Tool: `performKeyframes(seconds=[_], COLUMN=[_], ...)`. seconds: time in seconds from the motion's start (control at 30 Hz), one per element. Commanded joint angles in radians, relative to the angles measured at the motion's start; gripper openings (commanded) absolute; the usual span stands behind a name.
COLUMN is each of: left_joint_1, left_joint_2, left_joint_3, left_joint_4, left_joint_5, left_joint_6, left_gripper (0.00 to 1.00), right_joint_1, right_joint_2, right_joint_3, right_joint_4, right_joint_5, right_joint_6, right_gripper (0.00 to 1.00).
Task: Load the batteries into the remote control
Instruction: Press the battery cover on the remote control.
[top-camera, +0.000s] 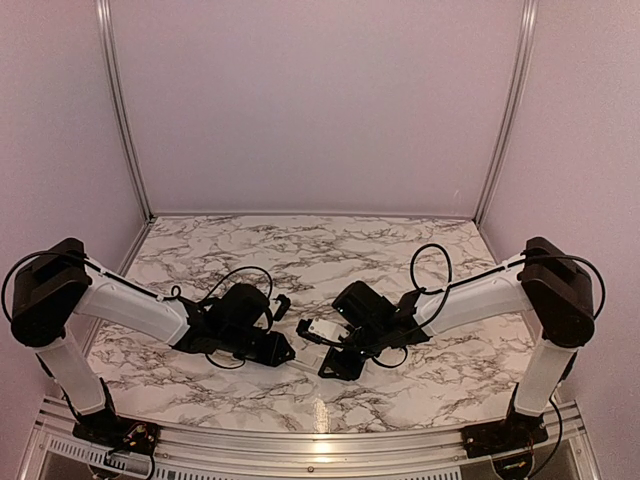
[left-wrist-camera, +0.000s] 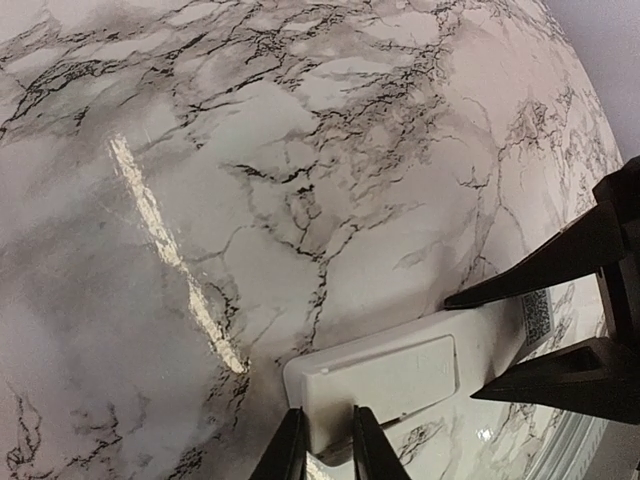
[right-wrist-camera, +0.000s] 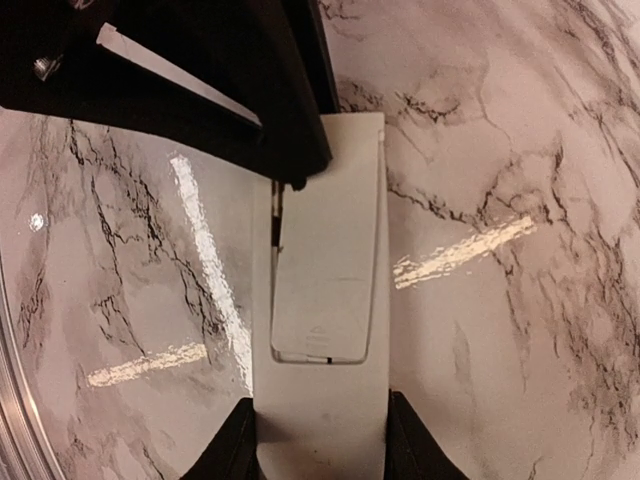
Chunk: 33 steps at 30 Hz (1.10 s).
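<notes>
right wrist view: the remote control lies back-up on the marble table, near the middle of it between the two arms. its battery cover sits loose and slightly raised in the back. the batteries show in no view.

the right fingers stand on either side of the remote's near end, pressed to its long edges and holding it flat. the left fingers hang over the opposite end, drawn narrow with only a slit between them. from the right wrist camera, one dark tip sits right at the cover's upper edge. i cannot tell whether they pinch that edge or merely touch it.

judging by this, the step in hand is opening the battery compartment, so the task is at an early stage. the next move calls for the left tip to catch the cover's lip and slide or lift it clear while the right grip keeps the body from shifting. a slip would skate the tip across the smooth plastic.

both arms reach inward from their bases, forearms low over the table, wrists pitched down and almost meeting.
</notes>
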Motion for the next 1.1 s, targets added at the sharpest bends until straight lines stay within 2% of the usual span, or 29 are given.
performKeyframes(seconds=[0.0,0.17,0.33,0.5,0.63,0.83,0.97,1.07], left_joint_1=[-0.063,-0.066,-0.061,-0.061,-0.057,-0.012,0.008,0.017], left_joint_2=[0.110,0.112,0.096,0.073,0.032,-0.014,-0.031,-0.041], left_joint_3=[-0.014,-0.053,-0.085,-0.083,-0.085,-0.079,-0.061,-0.057], left_joint_4=[-0.159,-0.158,-0.152,-0.147,-0.149,-0.153,-0.166,-0.160], left_joint_5=[0.027,0.051,0.037,0.036,0.026,0.016,0.009,0.012], left_joint_6=[0.027,0.007,-0.037,-0.056,-0.064,-0.063,-0.043,-0.030], left_gripper=[0.14,0.15,0.24,0.26,0.33,0.41,0.43,0.44], right_joint_1=[0.006,0.006,0.006,0.006,0.006,0.006,0.006,0.006], right_joint_2=[0.026,0.025,0.026,0.023,0.020,0.011,0.011,0.015], right_joint_3=[-0.010,-0.012,-0.010,-0.012,-0.017,-0.022,-0.012,-0.004], right_joint_4=[0.006,0.002,0.000,-0.003,-0.002,0.000,-0.008,-0.008], right_joint_5=[0.014,0.019,0.022,0.034,0.039,0.038,0.050,0.047], right_joint_6=[0.009,0.010,0.013,0.016,0.010,-0.001,-0.009,-0.011], right_gripper=[0.12,0.12,0.12,0.12,0.13,0.36,0.46,0.48])
